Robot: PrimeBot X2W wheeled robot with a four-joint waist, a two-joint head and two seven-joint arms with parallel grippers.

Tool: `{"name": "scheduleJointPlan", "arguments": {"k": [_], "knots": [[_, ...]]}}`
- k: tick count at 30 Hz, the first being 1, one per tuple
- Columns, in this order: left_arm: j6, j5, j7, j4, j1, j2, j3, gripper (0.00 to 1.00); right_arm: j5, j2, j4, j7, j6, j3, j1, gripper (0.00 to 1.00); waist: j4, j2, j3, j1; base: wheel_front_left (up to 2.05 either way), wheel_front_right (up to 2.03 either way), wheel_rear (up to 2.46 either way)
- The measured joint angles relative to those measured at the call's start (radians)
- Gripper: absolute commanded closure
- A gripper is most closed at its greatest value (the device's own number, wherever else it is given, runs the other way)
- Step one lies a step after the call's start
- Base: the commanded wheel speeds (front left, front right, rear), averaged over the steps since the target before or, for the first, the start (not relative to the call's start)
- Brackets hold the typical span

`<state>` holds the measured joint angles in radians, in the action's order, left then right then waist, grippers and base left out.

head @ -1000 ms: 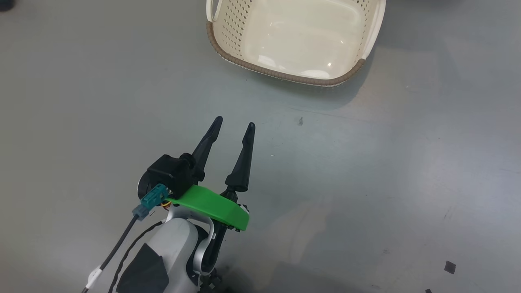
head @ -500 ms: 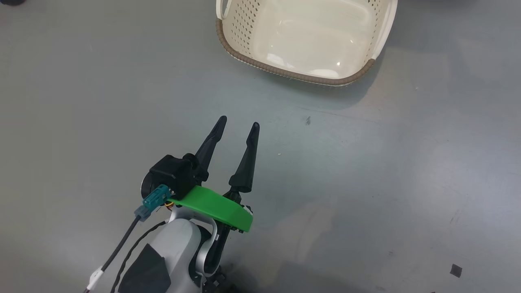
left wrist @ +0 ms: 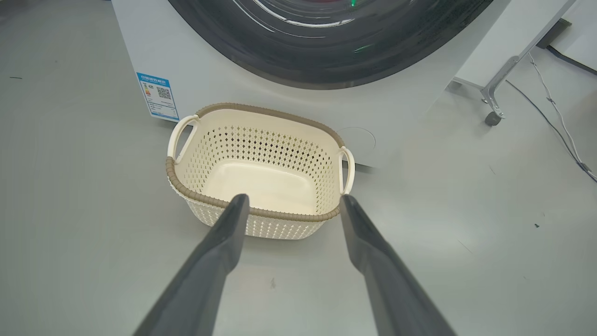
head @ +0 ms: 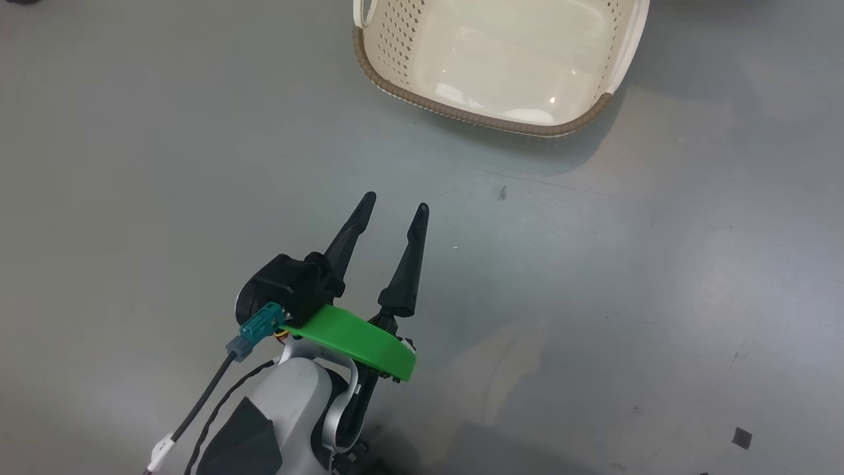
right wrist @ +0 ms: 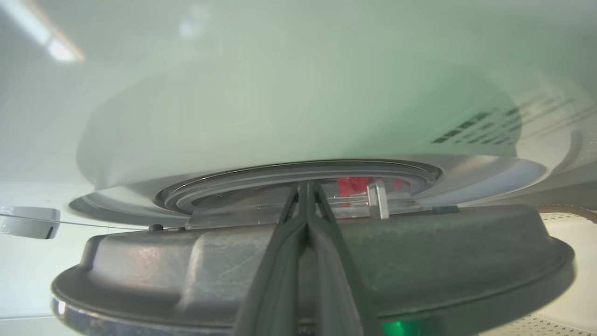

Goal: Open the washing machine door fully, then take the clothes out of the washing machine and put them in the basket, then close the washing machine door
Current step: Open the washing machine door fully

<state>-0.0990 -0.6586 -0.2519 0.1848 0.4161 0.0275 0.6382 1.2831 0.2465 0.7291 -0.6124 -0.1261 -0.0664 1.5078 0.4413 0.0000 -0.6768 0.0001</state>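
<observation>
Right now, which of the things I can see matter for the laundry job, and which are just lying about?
Part of the job:
washing machine
red clothes inside it
its door, partly open
cream basket, empty
left gripper, open
right gripper, shut, at the door

Just lying about:
small black scrap
cables
metal leg on a castor

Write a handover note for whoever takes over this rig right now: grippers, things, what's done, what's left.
Left gripper: open, empty, above the floor short of the basket.
Right gripper: shut, fingers together at the inner side of the washing machine door, gripping nothing visible.
Door ajar, not fully open. Red clothes show inside the washing machine through the gap. Basket empty, on the floor before the machine.
Done: door cracked open. Left: open it fully, move clothes to basket, close door.
</observation>
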Motion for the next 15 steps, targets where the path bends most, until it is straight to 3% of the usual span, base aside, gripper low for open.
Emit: {"name": "scheduleJointPlan", "arguments": {"k": [15], "knots": [[-0.002, 0.0, 0.0, 0.002, 0.003, 0.0, -0.001, 0.0, 0.0, 0.0, 0.068, -0.018, 0.0, 0.008, -0.002, 1.0, -0.006, 0.0, 0.015, 0.0, 0.0, 0.0, 0.0]]}}
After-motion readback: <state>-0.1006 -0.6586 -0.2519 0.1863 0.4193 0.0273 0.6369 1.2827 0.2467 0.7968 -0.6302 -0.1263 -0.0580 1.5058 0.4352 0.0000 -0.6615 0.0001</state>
